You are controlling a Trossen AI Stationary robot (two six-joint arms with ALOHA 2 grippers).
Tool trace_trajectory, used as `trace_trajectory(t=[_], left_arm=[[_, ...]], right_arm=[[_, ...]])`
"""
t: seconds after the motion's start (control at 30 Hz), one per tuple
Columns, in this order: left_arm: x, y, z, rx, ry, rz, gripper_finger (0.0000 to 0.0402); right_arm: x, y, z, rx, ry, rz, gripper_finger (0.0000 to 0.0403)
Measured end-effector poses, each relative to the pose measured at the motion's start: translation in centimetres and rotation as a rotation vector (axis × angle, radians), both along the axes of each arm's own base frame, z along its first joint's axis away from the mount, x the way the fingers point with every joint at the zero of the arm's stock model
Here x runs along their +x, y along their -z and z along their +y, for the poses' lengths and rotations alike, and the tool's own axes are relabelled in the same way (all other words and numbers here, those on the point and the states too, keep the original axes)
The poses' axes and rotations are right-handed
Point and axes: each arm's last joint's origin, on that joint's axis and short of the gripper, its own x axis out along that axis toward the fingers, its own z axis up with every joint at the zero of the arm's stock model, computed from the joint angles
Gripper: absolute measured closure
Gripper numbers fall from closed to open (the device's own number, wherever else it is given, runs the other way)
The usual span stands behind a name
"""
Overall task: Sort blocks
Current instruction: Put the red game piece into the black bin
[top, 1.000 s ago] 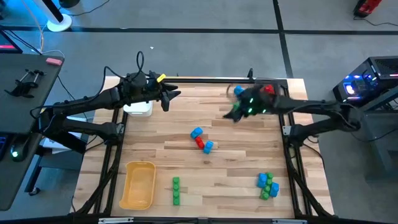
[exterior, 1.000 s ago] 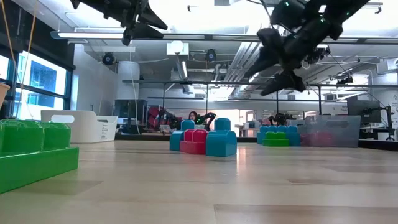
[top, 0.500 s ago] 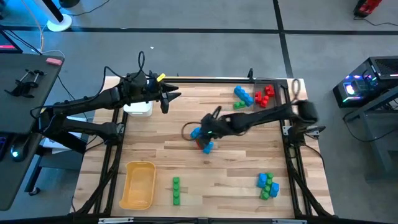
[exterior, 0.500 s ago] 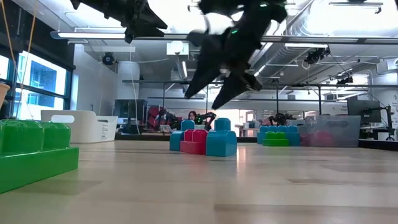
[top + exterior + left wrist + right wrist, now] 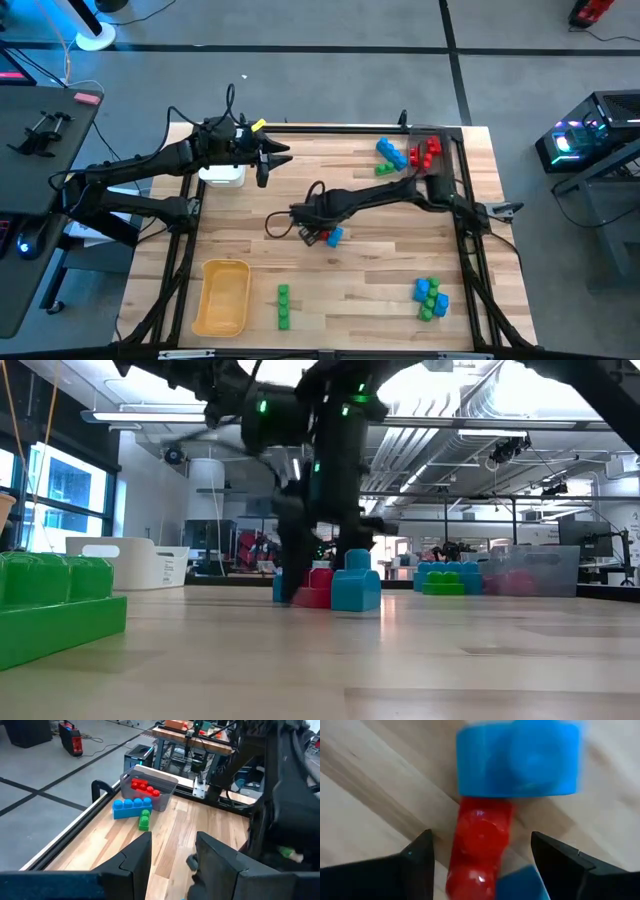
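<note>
Three small bricks lie in a row mid-table: a red brick point(image 5: 480, 845) between two blue ones point(image 5: 520, 760), also seen in the low view point(image 5: 355, 585). My right gripper point(image 5: 481, 842) hangs open just above them, pointing down, one finger on each side of the red brick with a gap to both. In the high view the right gripper point(image 5: 305, 222) hides one blue brick. My left gripper point(image 5: 265, 160) waits open in the air beside the white tray point(image 5: 222, 175).
A long blue brick point(image 5: 132, 806) and a green brick point(image 5: 144, 820) lie by a clear tray point(image 5: 165, 800) holding red bricks at the far right corner. Green bricks point(image 5: 283, 305), a blue-green pile point(image 5: 430, 298) and a yellow tray point(image 5: 222, 297) line the near edge.
My right gripper has swung from the far right corner toward the table's middle and come down over the blue-red-blue row, now straddling the red brick. The bricks have not moved.
</note>
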Motion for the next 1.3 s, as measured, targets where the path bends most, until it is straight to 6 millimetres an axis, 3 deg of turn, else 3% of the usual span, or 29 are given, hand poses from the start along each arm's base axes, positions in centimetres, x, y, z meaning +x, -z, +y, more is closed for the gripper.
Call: trace_trajectory(t=[0.13, 0.2, 0.3, 0.33, 0.4, 0.63, 0.7, 0.77, 0.9, 1.13, 1.3], left_arm=[[0.0, 0.0, 0.0, 0.0, 0.0, -0.001, 0.0259], [0.0, 0.0, 0.0, 0.001, 0.0, -0.003, 0.0259], [0.0, -0.1, 0.0, 0.005, 0.0, -0.014, 0.0259], [0.0, -0.2, 0.0, 0.006, 0.0, -0.017, 0.0259], [0.1, -0.3, 0.0, 0.011, -0.001, -0.029, 0.0259], [0.1, -0.4, 0.1, 0.022, -0.033, -0.032, 0.0259], [0.1, -0.3, 0.2, 0.027, -0.05, -0.03, 0.0259], [0.0, -0.3, 0.2, 0.029, -0.066, -0.029, 0.0259], [0.0, -0.4, 0.2, -0.012, -0.08, -0.041, 0.0259], [0.0, -0.3, 0.2, -0.042, -0.089, -0.048, 0.0259], [0.0, -0.3, 0.2, -0.042, -0.089, -0.048, 0.0259]], right_arm=[[0.1, 0.7, -0.2, 0.033, -0.008, 0.012, 0.02], [0.0, 0.3, -0.2, 0.016, -0.023, 0.014, 0.025], [-1.0, -1.3, -0.6, -0.051, -0.085, 0.051, 0.0358], [-1.4, -2.3, -1.1, -0.079, -0.101, 0.048, 0.0377], [-2.3, -5.5, -2.3, -0.13, -0.099, 0.013, 0.0379], [-9.6, -16.6, -5.2, -0.353, -0.051, 0.018, 0.0396], [-12.4, -19.0, -6.6, -0.434, 0.013, 0.055, 0.0393], [-15.1, -19.9, -8.0, -0.496, 0.089, 0.121, 0.0393], [-20.1, -18.8, -10.1, -0.489, 0.235, 0.156, 0.0398], [-28.5, -12.6, -12.6, -0.419, 0.515, 0.137, 0.04], [-31.4, -9.9, -14.6, -0.453, 0.696, 0.081, 0.0393]])
